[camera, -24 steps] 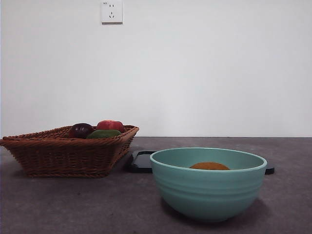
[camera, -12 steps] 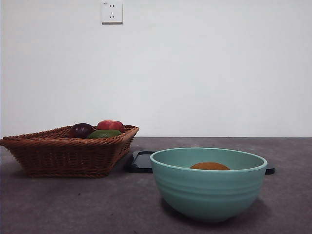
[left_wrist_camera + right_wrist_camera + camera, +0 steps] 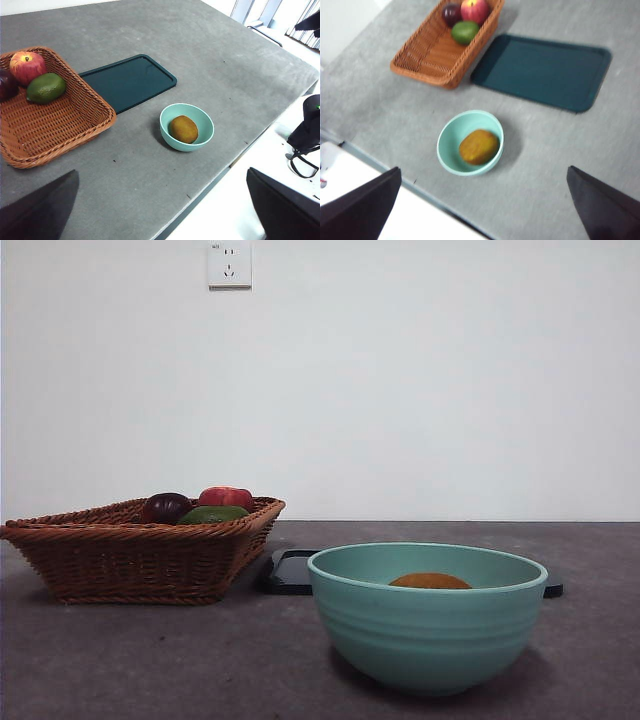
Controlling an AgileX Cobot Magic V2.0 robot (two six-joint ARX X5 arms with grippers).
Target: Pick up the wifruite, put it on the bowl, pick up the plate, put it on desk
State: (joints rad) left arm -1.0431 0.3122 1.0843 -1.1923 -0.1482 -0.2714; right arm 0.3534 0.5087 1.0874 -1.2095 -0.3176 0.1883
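Both grippers hang high above the desk (image 3: pixel 210 60) with jaws spread wide and nothing between them: the left gripper (image 3: pixel 165 210) and the right gripper (image 3: pixel 485 205) show only as dark jaw tips cut off at the corners of their own wrist views. Below them, the wifruite (image 3: pixel 479 146) lies inside the bowl (image 3: pixel 451 135); from the front only its top (image 3: pixel 430 581) clears the rim. The dark tray (image 3: pixel 127 80) lies flat, largely hidden behind the bowl from the front. Beside it the wicker basket (image 3: pixel 60 130) holds a red apple (image 3: pixel 27 66), green fruit (image 3: pixel 46 87) and a purple fruit (image 3: pixel 166 507), cut off at the left wrist view's edge
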